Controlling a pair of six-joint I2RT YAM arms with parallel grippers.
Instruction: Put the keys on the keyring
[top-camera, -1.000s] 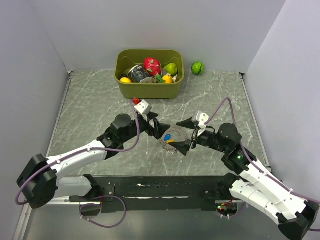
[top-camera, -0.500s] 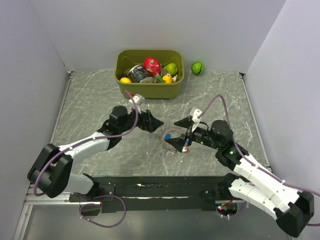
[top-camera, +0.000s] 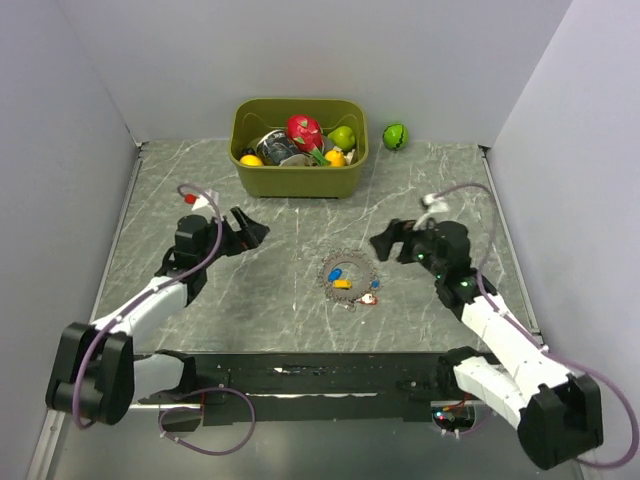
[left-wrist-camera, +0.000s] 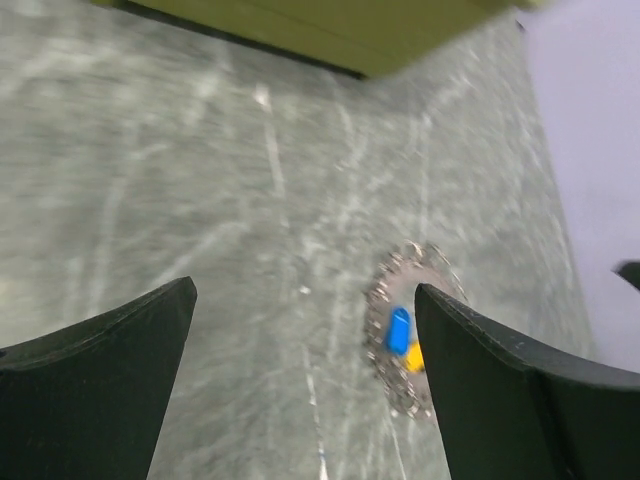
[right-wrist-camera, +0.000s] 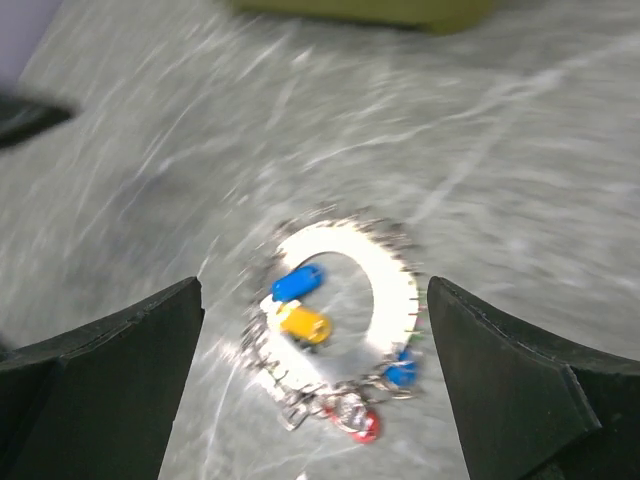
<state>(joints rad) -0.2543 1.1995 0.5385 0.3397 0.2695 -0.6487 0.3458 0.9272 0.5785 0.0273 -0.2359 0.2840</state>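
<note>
Lying flat on the grey marbled table (top-camera: 200, 200), the keyring (top-camera: 358, 262) sits near the middle, between the two arms and touching neither. A blue key (right-wrist-camera: 298, 282) and a yellow key (right-wrist-camera: 305, 323) lie side by side inside the ring against its left rim as the right wrist camera shows it. A second blue key (right-wrist-camera: 402, 372) and a red key (right-wrist-camera: 360, 425) rest at the ring's near edge. The blur hides whether any key is threaded onto the ring. The left gripper (top-camera: 245, 228) hangs well to the left of the ring, jaws spread wide and holding nothing. The right gripper (top-camera: 390, 238) is off to the ring's right, also wide apart and empty. A green bin (top-camera: 300, 180) of toy fruit stands at the back, with a green ball (top-camera: 396, 135) beside it.
</note>
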